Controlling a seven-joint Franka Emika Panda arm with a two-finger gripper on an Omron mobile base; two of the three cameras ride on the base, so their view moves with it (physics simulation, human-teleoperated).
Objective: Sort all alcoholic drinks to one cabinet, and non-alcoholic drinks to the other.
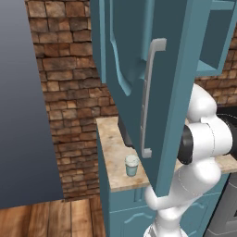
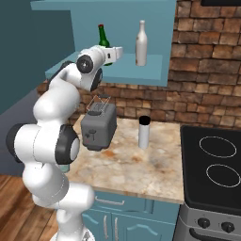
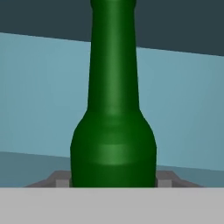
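1. The gripper (image 2: pixel 114 53) is closed on the green bottle (image 2: pixel 102 43), standing it in the open cabinet (image 2: pixel 155 63) beside the cream bottle (image 2: pixel 141 43), grouping alcohol.
2. The white flask (image 2: pixel 144 132) and lidded cup (image 1: pixel 132 165) wait on the counter (image 2: pixel 141 164).

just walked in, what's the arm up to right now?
The gripper is up in the open wall cabinet, shut on a green bottle at the shelf. A cream-white bottle already stands beside it. The white flask and the toaster are on the counter, and the small lidded cup near its edge.
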